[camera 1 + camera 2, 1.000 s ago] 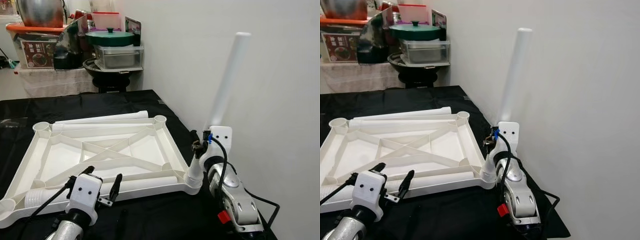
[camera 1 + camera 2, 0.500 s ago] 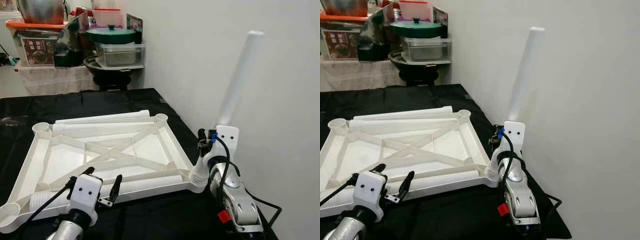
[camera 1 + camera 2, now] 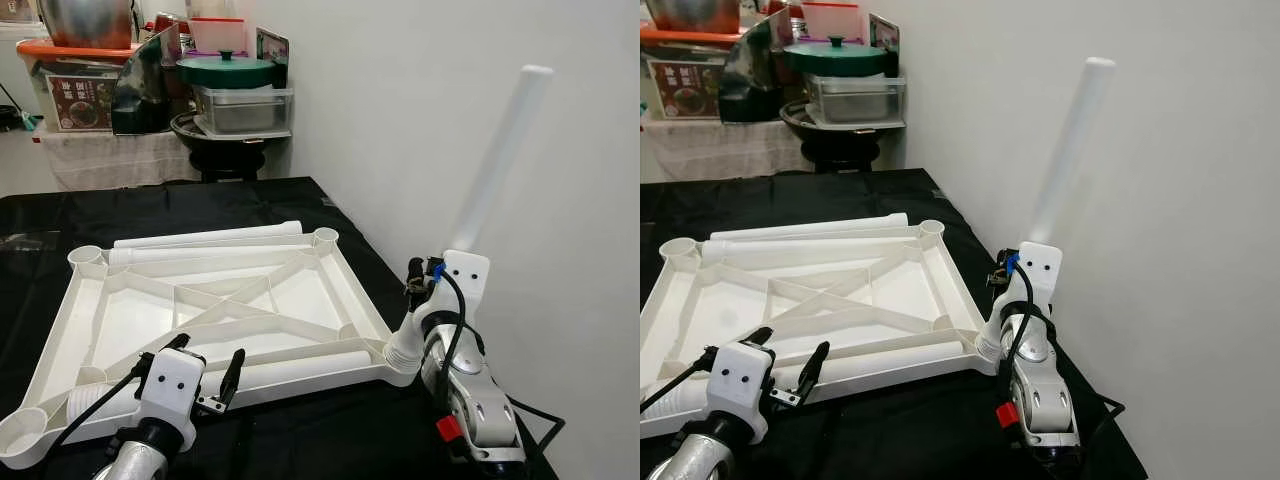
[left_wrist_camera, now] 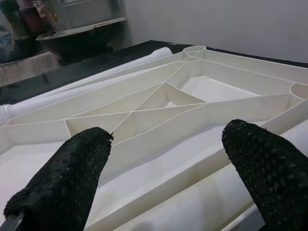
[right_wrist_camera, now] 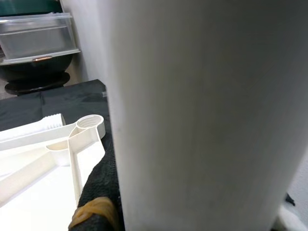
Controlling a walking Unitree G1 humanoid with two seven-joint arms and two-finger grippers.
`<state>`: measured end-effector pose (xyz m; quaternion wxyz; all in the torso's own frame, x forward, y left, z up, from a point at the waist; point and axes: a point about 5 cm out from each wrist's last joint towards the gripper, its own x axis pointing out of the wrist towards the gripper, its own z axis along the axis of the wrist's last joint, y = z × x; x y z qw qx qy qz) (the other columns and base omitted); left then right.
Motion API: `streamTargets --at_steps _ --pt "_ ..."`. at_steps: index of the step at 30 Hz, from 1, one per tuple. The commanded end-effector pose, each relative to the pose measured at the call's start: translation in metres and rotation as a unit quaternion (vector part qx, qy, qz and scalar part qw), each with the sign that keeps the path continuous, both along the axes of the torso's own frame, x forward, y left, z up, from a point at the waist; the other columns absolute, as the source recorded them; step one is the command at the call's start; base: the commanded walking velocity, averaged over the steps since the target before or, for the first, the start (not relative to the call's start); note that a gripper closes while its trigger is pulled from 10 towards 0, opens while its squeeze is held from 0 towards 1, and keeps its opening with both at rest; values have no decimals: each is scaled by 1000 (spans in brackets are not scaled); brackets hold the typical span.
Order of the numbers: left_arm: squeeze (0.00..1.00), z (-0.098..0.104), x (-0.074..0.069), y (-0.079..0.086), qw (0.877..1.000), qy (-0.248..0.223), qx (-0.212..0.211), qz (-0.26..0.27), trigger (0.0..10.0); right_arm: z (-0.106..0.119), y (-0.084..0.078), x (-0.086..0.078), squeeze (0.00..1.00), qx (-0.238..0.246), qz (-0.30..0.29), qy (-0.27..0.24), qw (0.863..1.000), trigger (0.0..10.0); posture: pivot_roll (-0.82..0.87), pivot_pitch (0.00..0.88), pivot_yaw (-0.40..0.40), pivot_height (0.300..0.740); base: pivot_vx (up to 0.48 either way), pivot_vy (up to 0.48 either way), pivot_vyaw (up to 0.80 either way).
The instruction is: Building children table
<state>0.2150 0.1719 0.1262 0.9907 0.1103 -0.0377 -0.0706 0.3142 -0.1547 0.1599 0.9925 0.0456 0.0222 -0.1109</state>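
The black surface (image 3: 250,200) lay before me, next to a white wall (image 3: 420,120). On it rested the white tabletop (image 3: 215,310), upside down, so that its ribs and the round sockets at its corners faced up. It took most of the middle of the surface.

One white leg (image 3: 497,160) stood at the near right corner of the tabletop, with its threaded lower end at the corner socket there. It leaned away from the tabletop, toward the wall, and its top end rose high against the wall. My right pincer (image 3: 420,285) was closed around the lower part of this leg, just above the socket; in the right wrist view the leg (image 5: 202,115) was very close, with one black finger (image 5: 98,192) pressed beside it.

Three other legs lay flat. One leg (image 3: 205,235) lay on the surface along the far edge of the tabletop, touching it or just beside it. A second one (image 3: 200,251) lay just inside that far edge. A third one (image 3: 290,366) lay along the near edge, inside the frame.

My left pincer (image 3: 205,360) hung over the near left part of the tabletop, above the near leg, with its fingers (image 4: 67,178) wide apart and holding nothing.

Beyond the far end of the surface there was a stack of kitchen things: a green lid (image 3: 227,70) over a clear box (image 3: 243,108), and a metal pot (image 3: 85,22) to the left of them.
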Motion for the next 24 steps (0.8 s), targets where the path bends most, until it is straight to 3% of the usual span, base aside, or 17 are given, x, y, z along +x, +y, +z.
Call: streamTargets --at_steps 1,24 --pt "0 -1 1 0 1000 -2 1 -1 10000 -52 -27 -14 0 -17 -68 123 990 10000 96 0 -84 740 0 0 0" --pt "0 -1 3 -2 1000 -3 2 -3 10000 -45 -18 -10 0 -37 -29 99 994 10000 94 0 -80 740 0 0 0"
